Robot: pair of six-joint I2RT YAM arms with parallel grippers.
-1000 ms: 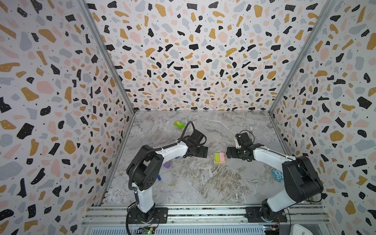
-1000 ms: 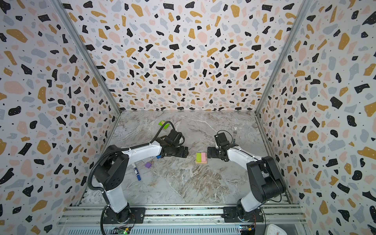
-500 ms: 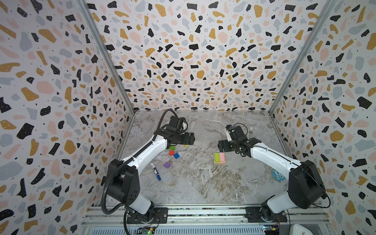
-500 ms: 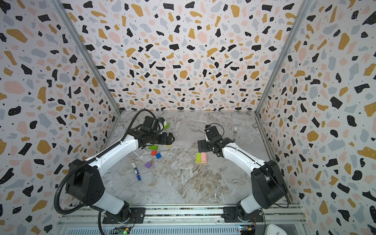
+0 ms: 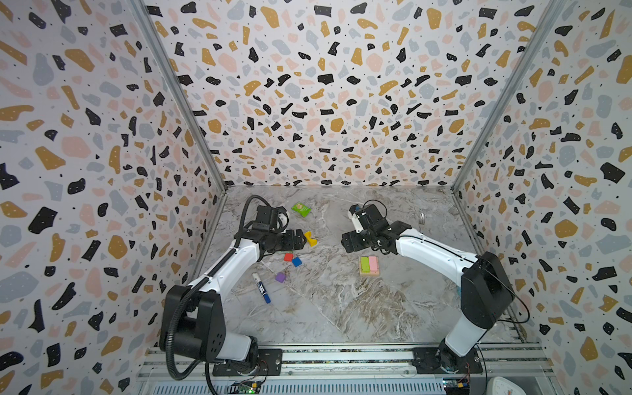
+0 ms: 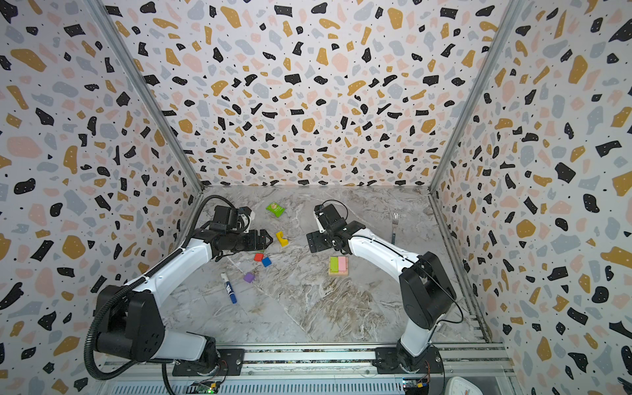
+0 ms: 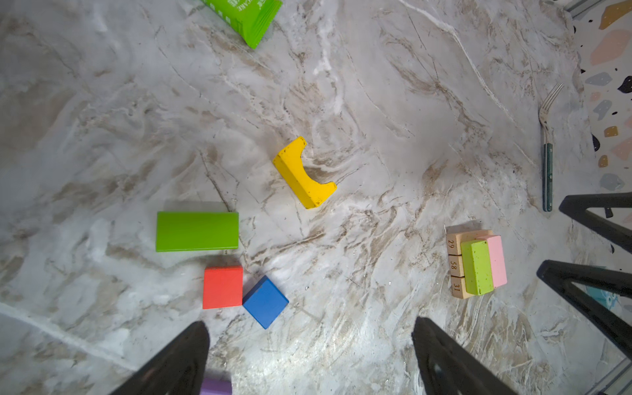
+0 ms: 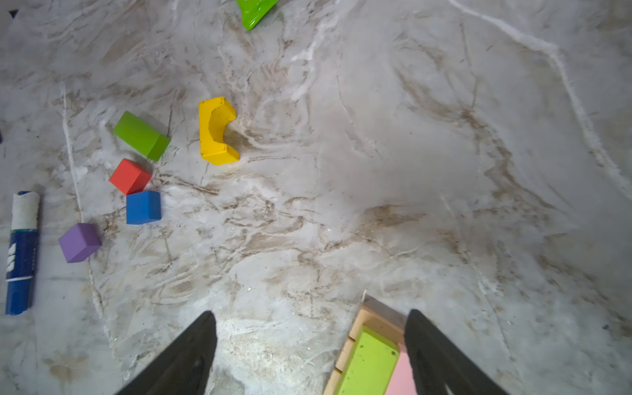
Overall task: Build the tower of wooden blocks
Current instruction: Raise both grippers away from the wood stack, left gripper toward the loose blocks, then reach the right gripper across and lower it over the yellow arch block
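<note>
A far wall (image 5: 325, 102), left wall (image 5: 68, 171) and right wall (image 5: 564, 171) carry a white terrazzo print of tan, pink, grey and black chips. Metal posts (image 5: 178, 99) mark the far corners. The marble-patterned floor (image 5: 342, 307) is evenly lit, and an aluminium rail (image 5: 342, 355) runs along its near edge.

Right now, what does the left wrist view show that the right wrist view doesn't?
Only the left wrist view: the fork and the numbers on the tan bars' ends. Only the right wrist view: the marker. Both: the arch, green bar, red cube, blue cube, packet, the lime-and-pink stack, and the purple cube, though the left wrist view catches just its edge.
</note>
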